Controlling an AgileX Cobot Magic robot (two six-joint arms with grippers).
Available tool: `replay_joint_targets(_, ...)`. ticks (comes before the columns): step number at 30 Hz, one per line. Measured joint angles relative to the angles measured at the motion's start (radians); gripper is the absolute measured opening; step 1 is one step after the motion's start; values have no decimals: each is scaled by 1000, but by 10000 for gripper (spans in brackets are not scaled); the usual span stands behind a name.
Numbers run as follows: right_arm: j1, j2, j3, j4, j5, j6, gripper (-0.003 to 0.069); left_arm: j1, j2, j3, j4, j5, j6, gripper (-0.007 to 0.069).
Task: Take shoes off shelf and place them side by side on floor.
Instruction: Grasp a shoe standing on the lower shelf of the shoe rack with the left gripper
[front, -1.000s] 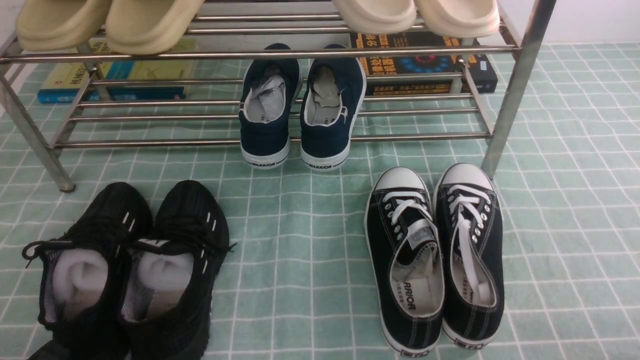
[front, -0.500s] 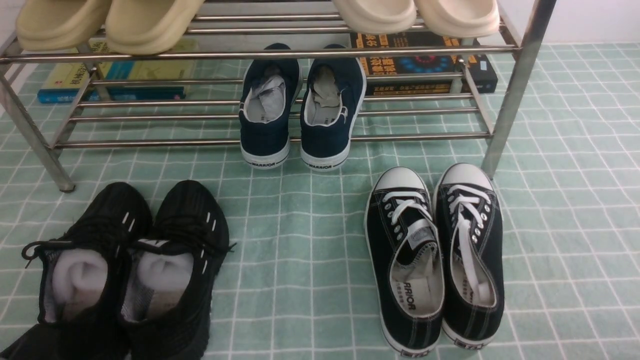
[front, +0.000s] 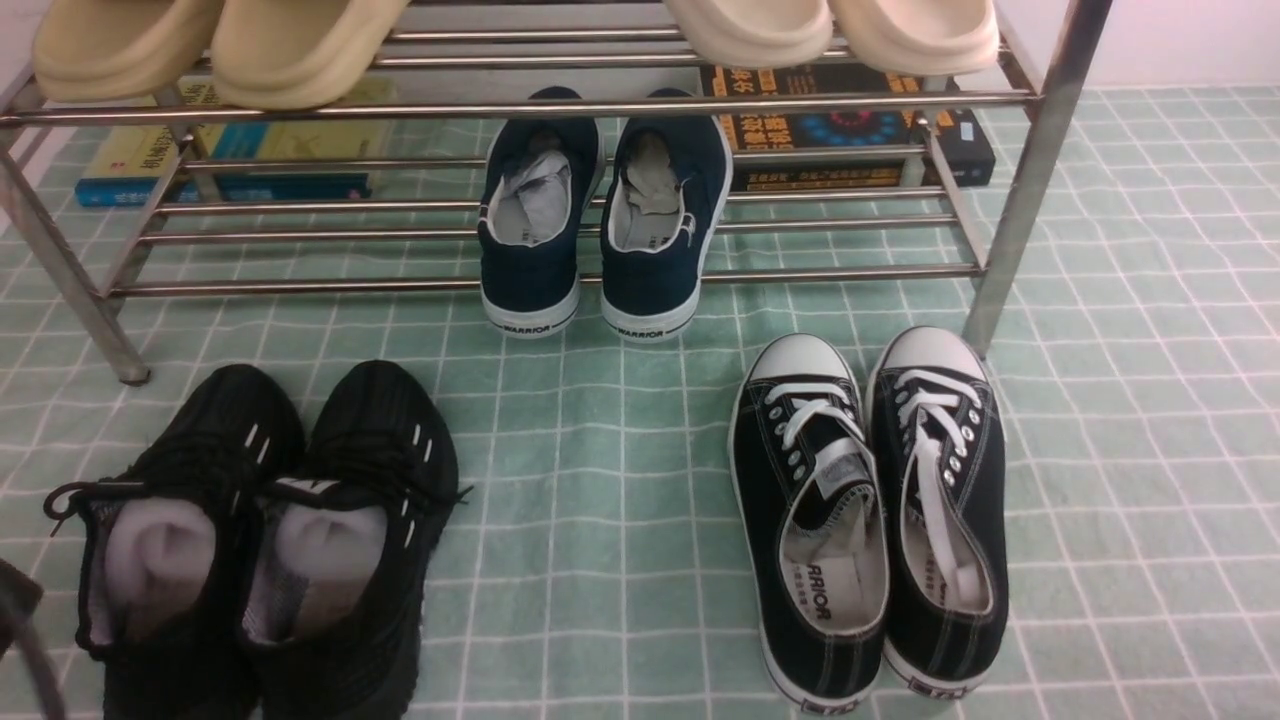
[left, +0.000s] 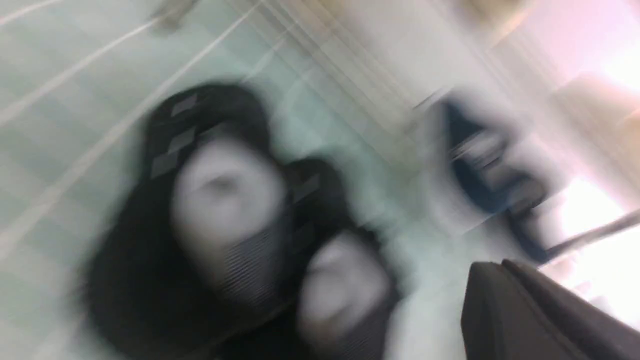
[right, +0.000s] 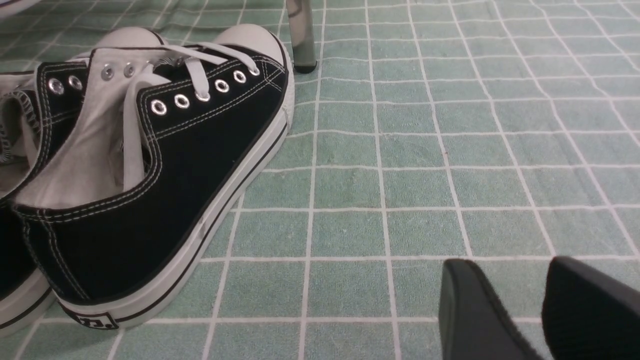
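Observation:
The two navy-blue slip-on shoes stand side by side on the lower bars of the steel shelf, heels toward me and hanging over the front bar, paper inside. The left wrist view is heavily blurred; the navy shoes are a dark smear beyond the black knit sneakers. My left gripper is shut and empty, far from the shelf; a dark part of its arm shows at the front view's left edge. My right gripper is open and empty, low over the green tiled floor.
Black knit sneakers sit on the floor at front left, black white-laced sneakers at front right beside the shelf leg. Beige slippers occupy the top tier. Books lie behind the shelf.
The dark part of my left arm has shifted from the bottom-left corner up along the left edge of the front view. The shoes have not moved.

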Motion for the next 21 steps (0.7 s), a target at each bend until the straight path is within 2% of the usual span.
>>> replay_joint_targets(2,0,0,0,0,0,0,240,0,167,-104,76,162,15,1)
replay_joint_targets(6,0,0,0,0,0,0,240,0,392,-270,144,264,65,1)
replay_joint_targets(9,0,0,0,0,0,0,240,0,516,-376,128,305,138,11)
replay_joint_targets(10,0,0,0,0,0,0,240,0,605,-449,77,341,209,21)
replay_joint_targets(11,0,0,0,0,0,0,240,0,616,-457,68,345,219,25)
replay_joint_targets(13,0,0,0,0,0,0,240,0,752,-547,-68,377,358,59)
replay_joint_targets(16,0,0,0,0,0,0,240,-19,876,-611,-221,370,504,118)
replay_joint_targets(19,0,0,0,0,0,0,240,-93,950,-643,-293,289,566,183)
replay_joint_targets(21,0,0,0,0,0,0,240,-153,990,-659,-302,195,566,226)
